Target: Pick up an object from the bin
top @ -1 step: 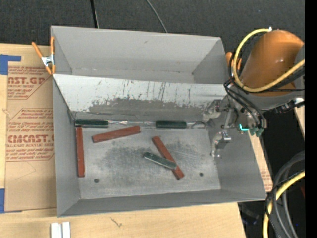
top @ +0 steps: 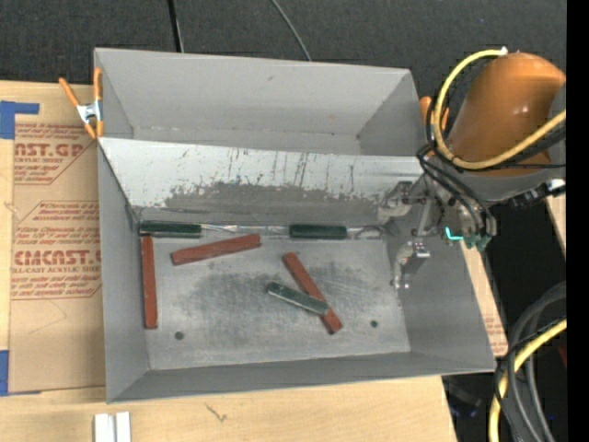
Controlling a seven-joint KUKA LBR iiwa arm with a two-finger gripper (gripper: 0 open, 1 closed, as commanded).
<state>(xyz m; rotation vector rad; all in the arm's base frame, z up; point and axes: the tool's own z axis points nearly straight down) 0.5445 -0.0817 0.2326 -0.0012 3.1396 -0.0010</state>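
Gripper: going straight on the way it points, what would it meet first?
Likely the bare bin floor by the right wall, though depth is unclear; the gripper sits clear of the crossed red bar and green bar.

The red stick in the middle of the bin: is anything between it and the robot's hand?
Nothing visible stands between them: only bare bin floor separates the hand, at the bin's right side, from the red stick. A dark green stick crosses that red stick, though, which might hamper a grasp.

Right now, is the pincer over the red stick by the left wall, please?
No, the pincer hangs at the bin's right side, far from that stick.
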